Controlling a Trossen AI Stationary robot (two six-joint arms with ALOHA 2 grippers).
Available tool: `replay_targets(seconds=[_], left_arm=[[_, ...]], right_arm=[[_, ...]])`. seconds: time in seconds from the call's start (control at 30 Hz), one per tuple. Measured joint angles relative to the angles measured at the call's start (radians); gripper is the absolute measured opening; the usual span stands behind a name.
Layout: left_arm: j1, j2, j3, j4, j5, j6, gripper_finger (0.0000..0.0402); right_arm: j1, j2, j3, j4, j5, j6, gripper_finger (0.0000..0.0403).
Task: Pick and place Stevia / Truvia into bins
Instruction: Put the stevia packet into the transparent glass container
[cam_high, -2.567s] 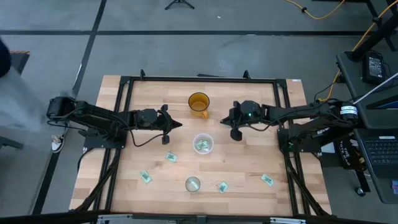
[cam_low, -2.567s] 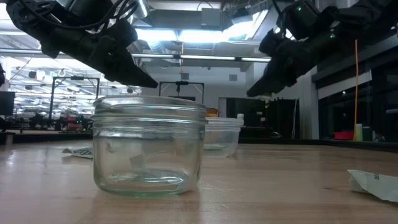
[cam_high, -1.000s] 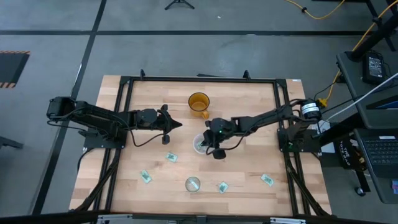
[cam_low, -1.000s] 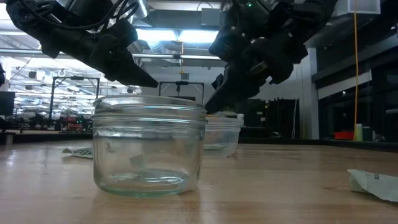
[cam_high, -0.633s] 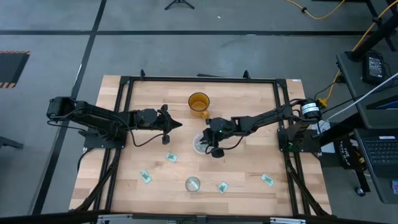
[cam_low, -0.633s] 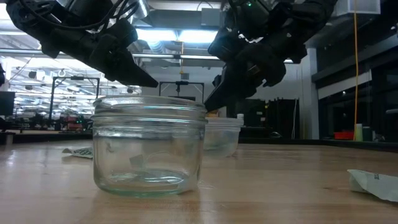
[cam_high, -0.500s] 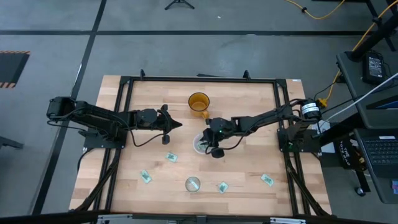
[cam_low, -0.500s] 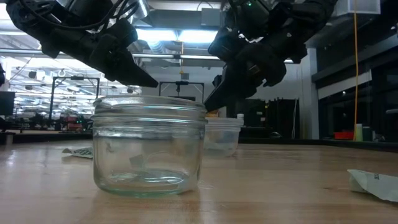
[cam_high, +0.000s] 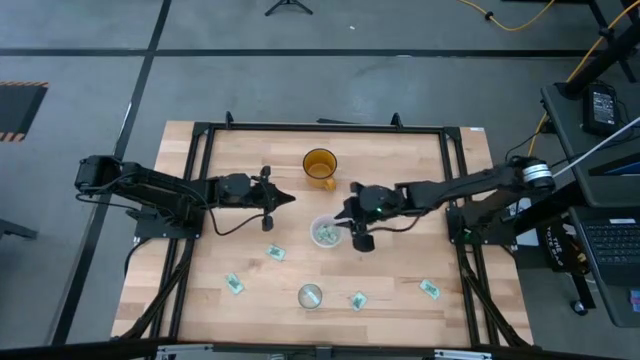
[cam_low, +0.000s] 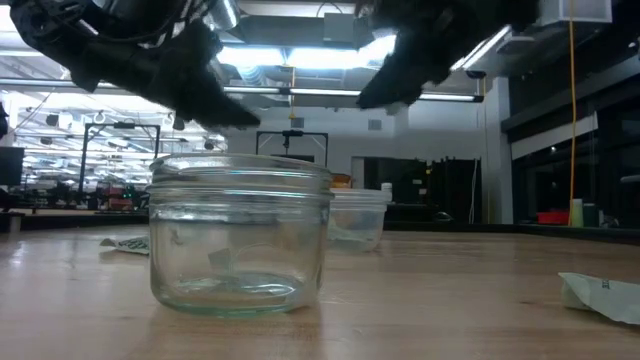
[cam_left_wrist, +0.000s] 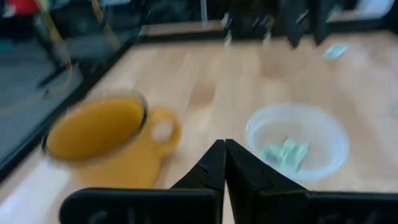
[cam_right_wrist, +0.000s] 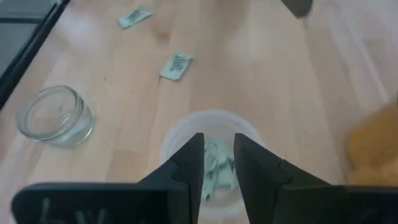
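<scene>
Four green-and-white Stevia sachets lie flat on the table. More lie inside the wide whitish bin, seen in the right wrist view as sachets in the bin. The small glass bin stands near the table's near edge. My right gripper hovers just right of and above the wide bin, open with nothing between its fingers. My left gripper hangs shut left of the wide bin.
An orange translucent cup with a handle stands behind the wide bin, near both grippers. A black frame runs along the table's edges. Bare wood lies between the wide bin and the loose sachets.
My right gripper has risen from just over the wide bin's rim and drawn back toward the table's right. The sachets and bins have stayed where they were.
</scene>
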Motion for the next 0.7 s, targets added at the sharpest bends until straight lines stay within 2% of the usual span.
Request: replay_targets(seconds=[0.17, 0.27, 0.43, 0.57, 0.7], left_arm=[[-0.002, 0.0, 0.0, 0.172, 0.137, 0.012, 0.0003], [-0.013, 0.0, 0.001, 0.212, 0.237, 0.004, 0.0003], [-0.085, 0.0, 0.024, 0.252, 0.285, 0.046, 0.0002], [-0.193, 0.003, 0.07, 0.193, 0.259, 0.11, 0.0002], [-0.309, 0.005, 0.129, 0.049, 0.092, 0.109, 0.0002]], right_arm=[[0.122, -0.071, 0.0, -0.109, 0.132, 0.074, 0.0069], [0.199, -0.078, 0.0, -0.149, 0.176, 0.119, 0.0046], [0.311, -0.077, 0.0, -0.262, 0.213, 0.329, 0.0006], [0.411, -0.077, 0.0, -0.361, 0.279, 0.575, 0.0008], [0.506, -0.077, 0.0, -0.43, 0.287, 0.778, 0.0003]])
